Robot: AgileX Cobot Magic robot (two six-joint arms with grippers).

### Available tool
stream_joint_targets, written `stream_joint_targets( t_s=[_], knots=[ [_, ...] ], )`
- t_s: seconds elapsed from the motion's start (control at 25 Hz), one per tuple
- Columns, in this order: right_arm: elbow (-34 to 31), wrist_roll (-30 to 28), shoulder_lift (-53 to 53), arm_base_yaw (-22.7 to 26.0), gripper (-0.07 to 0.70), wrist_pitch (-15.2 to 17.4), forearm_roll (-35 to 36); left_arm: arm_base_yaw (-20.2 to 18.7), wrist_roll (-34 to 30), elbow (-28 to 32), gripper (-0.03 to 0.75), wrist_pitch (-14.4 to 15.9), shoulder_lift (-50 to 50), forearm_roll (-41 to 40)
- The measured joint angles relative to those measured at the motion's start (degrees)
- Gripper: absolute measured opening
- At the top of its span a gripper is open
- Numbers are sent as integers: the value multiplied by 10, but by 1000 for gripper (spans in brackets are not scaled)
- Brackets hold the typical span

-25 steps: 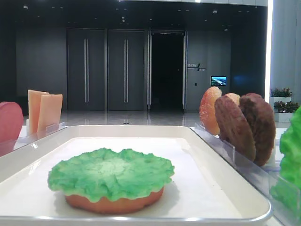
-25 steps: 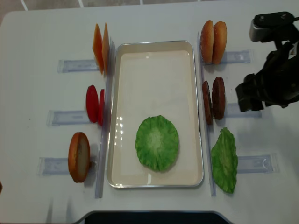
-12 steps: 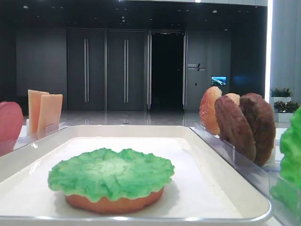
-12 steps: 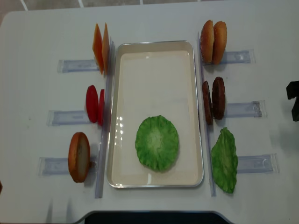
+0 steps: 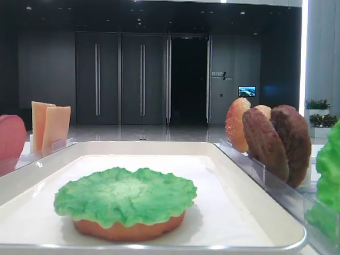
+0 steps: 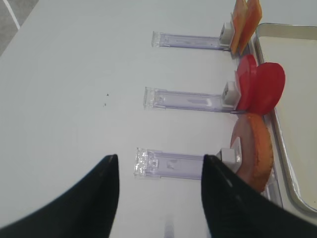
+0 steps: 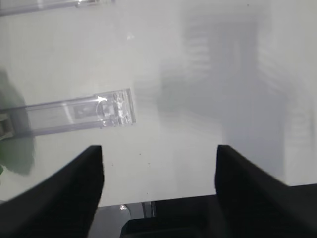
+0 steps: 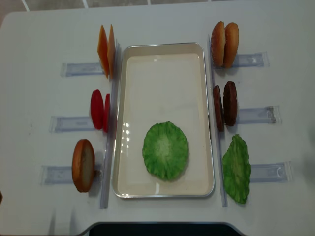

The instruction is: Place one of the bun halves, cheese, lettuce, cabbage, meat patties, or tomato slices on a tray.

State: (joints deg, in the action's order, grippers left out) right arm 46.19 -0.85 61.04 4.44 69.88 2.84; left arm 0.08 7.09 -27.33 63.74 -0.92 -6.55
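- Lettuce leaf (image 8: pixel 165 150) is lying on a bun half (image 5: pixel 130 229) inside the white tray (image 8: pixel 163 56).
- Right gripper (image 7: pixel 158 163) is hovering with jaws spread wide, holding nothing.
- Left gripper (image 6: pixel 159 173) is likewise gaping, empty.

Neither arm shows in the overhead view. The right gripper (image 7: pixel 158 191) hangs above the bare counter (image 7: pixel 198 74) with its jaws spread wide and nothing between them. The left gripper (image 6: pixel 159 198) does likewise over the counter, jaws parted and empty.
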Motion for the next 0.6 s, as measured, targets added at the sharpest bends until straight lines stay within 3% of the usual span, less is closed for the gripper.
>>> stream_joint_targets(
  t_s=[0.6],
  knots=[
    [-117,0,-324,0,483,1,-1,0,0,0,408,0,0,0]
  ],
)
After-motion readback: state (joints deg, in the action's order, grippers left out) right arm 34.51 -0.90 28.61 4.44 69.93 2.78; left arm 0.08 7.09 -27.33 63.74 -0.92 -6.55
